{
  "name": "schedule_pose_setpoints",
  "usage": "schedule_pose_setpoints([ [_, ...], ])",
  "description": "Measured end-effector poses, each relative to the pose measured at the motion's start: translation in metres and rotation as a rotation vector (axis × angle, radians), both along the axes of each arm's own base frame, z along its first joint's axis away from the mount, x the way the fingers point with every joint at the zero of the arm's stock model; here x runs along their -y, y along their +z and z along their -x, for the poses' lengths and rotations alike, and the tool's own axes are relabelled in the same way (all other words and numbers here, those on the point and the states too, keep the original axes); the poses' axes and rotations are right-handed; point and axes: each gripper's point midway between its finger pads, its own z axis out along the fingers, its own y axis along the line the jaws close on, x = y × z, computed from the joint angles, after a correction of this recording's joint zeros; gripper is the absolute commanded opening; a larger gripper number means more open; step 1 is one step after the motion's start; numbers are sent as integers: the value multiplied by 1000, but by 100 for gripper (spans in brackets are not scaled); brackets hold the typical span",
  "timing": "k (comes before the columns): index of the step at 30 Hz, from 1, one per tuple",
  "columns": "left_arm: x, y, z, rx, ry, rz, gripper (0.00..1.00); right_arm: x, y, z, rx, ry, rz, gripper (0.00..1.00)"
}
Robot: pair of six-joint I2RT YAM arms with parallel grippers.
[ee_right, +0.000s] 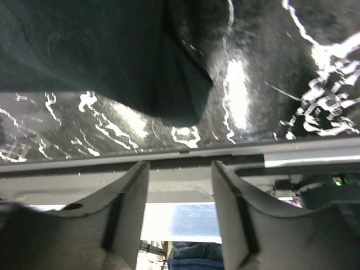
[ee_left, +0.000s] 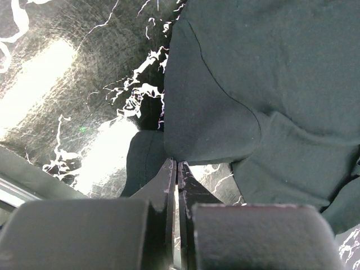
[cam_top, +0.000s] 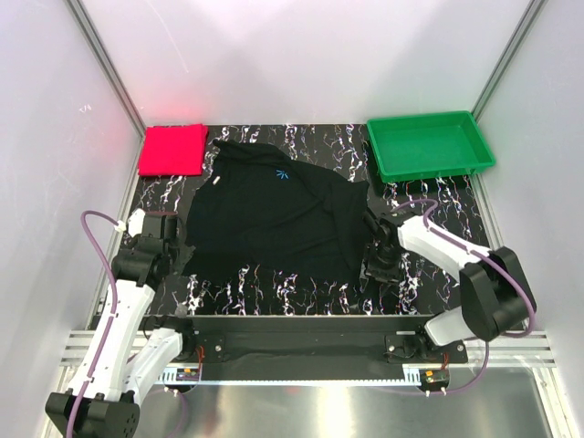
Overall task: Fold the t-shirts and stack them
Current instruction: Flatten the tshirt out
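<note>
Marbled tabletop [cam_top: 274,292] is carrying one folded pinkish-red cloth t-shirt [cam_top: 172,151]; the black cloth t-shirt [cam_top: 274,219] is lying unfolded, left end effector [ee_left: 175,164] clenched at its edge, right end effector [ee_right: 180,166] released.

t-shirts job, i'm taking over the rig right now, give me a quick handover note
Left end effector: shut, tips at the left edge of the soft black cloth t-shirt; a pinch cannot be confirmed.
Right end effector: open, holding nothing, just off that shirt's near right corner.
Done: the bright pinkish-red cloth t-shirt lies folded, far left.
Left: the black shirt lies spread and rumpled in the middle; fold it, then stack the two.
</note>
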Motion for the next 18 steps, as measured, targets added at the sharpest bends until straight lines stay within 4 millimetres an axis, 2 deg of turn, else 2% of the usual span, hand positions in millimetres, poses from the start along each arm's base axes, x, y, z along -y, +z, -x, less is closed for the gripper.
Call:
schedule_pose_setpoints([
  [7, 2, -1, -1, -2, -12, 3, 0, -9, -21, 1, -27, -4, 13, 52],
  [14, 4, 0, -1, -3, -18, 11, 0, -5, -35, 5, -31, -69, 42, 51],
  [18, 5, 0, -1, -3, -28, 11, 0, -4, -39, 0, -7, -107, 62, 45],
])
